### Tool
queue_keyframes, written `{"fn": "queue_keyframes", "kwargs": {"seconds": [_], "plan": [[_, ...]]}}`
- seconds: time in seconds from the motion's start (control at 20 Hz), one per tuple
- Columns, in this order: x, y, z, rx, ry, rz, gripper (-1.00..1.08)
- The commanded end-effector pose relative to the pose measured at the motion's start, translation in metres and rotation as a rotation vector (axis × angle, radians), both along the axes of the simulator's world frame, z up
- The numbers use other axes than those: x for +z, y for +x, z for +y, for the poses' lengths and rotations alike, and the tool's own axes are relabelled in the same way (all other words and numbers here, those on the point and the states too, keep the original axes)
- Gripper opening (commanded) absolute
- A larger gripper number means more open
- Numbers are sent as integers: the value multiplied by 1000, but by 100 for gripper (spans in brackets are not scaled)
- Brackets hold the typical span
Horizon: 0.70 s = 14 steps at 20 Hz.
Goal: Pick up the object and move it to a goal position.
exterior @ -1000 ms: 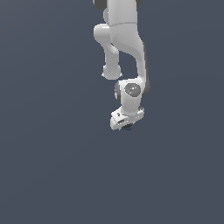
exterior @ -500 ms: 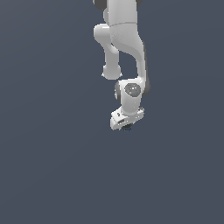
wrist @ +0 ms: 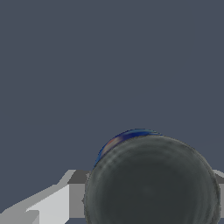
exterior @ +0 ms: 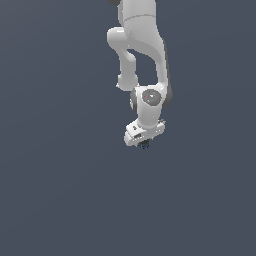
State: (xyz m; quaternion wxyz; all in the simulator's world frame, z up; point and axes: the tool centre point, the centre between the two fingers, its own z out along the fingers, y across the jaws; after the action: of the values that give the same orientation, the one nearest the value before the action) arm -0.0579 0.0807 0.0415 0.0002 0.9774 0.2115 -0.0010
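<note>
The object (exterior: 145,145) is a tiny dark roundish lump showing just under the white gripper (exterior: 143,142), below the arm's wrist in the middle of the exterior view. In the wrist view the object (wrist: 153,183) fills the space between the fingers as the big round dark grey end of a can with a blue edge behind its top. A grey finger (wrist: 76,192) lies against one side of it and a sliver of the other finger shows at the opposite side. The gripper is shut on the object.
A plain dark grey-blue ground (exterior: 60,190) surrounds the arm on all sides. The white arm (exterior: 140,45) reaches down from the exterior view's top edge. Nothing else shows.
</note>
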Motion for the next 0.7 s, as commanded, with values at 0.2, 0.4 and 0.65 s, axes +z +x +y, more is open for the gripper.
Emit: {"fn": "queue_keyframes", "kwargs": {"seconds": [0.2,0.4,0.65], "plan": [[49,9,-9,0,1,-2,-100],[85,16,-16,1,1,-2,-100],[120,23,-22,1,2,-2,-100]]}}
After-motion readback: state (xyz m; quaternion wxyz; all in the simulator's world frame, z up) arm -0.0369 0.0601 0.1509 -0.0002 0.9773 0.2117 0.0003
